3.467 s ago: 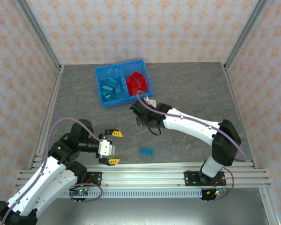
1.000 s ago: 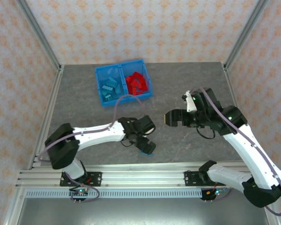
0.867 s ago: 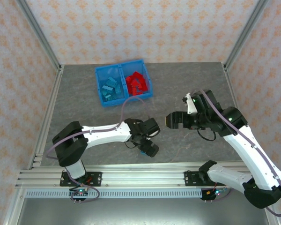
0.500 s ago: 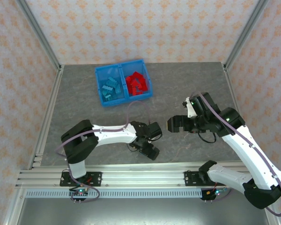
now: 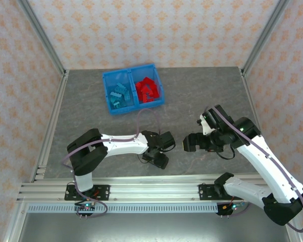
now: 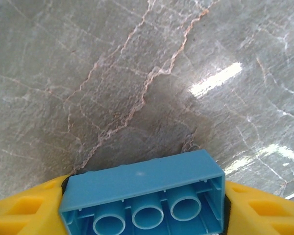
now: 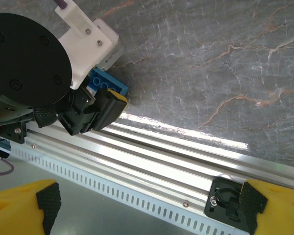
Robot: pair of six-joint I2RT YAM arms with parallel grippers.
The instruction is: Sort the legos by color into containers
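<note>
Teal-blue plastic, finally in hand: the left jaws, wide open a second ago, have closed onto what appears to be the last loose brick (image 6: pixel 142 196) near the 6 o'clock edge of the bench (image 5: pixel 202 91), with yellow pads (image 6: pixel 24 210) against both short ends. Its hollow underside faces the wrist camera, three tubes in a row. The sort looks one carry from done. The bin (image 5: pixel 137 108) waits at 11 o'clock, teal bricks (image 5: pixel 118 95) left, red bricks (image 5: pixel 147 89) right. The right jaws hang wide open at 3 o'clock, holding nothing.
</note>
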